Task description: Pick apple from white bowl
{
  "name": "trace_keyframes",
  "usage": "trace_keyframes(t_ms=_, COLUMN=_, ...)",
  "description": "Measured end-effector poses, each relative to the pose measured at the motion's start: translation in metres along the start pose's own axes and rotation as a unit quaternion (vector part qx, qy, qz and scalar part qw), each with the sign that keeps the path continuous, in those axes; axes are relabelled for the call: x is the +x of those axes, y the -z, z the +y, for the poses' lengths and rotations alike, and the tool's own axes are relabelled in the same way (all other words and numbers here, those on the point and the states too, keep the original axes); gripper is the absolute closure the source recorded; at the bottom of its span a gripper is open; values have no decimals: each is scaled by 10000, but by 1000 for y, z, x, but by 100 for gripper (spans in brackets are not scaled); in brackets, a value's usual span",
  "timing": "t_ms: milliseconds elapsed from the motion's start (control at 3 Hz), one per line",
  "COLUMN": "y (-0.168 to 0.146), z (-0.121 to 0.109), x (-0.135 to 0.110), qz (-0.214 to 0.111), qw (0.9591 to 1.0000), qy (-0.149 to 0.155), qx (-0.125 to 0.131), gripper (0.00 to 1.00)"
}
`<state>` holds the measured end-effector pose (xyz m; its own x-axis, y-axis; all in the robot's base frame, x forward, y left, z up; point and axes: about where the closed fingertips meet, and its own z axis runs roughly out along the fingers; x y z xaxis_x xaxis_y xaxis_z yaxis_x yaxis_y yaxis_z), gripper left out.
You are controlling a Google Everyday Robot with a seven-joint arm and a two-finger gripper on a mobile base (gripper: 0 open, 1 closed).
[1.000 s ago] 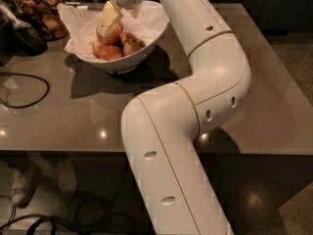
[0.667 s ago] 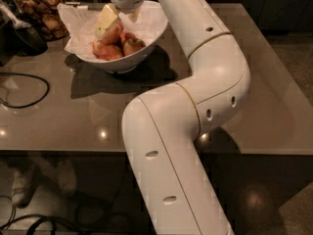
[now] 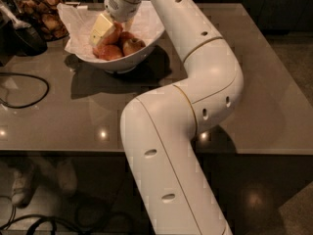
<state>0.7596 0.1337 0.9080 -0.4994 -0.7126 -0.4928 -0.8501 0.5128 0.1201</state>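
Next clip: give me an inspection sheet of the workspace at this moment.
surface: glossy grey table, lamp glints on it.
job's things: white bowl, paper-lined, far left on the table; apples piled inside.
clutter: container of brown snacks beyond the bowl, to its left.
grippers: gripper down inside the bowl, against the apples.
cables: black cable looped on the table's left side; floor cables below.
surroundings: dark floor.

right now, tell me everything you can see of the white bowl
The bowl is wide and glossy white, with an uneven slanted rim. It stands upright on the grey table, far left, lined with crumpled white paper that spills over its left rim, and holds reddish apples. The end effector reaches into it from above, at the pile.
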Motion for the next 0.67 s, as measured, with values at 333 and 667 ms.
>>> trace_keyframes(t_ms=333, y=0, z=0, x=0, qz=0, qw=10000, qy=1, qx=-6, gripper=36)
trace_keyframes(t_ms=667, y=0, z=0, x=0, qz=-1, qw=10000, qy=1, qx=-6, gripper=60)
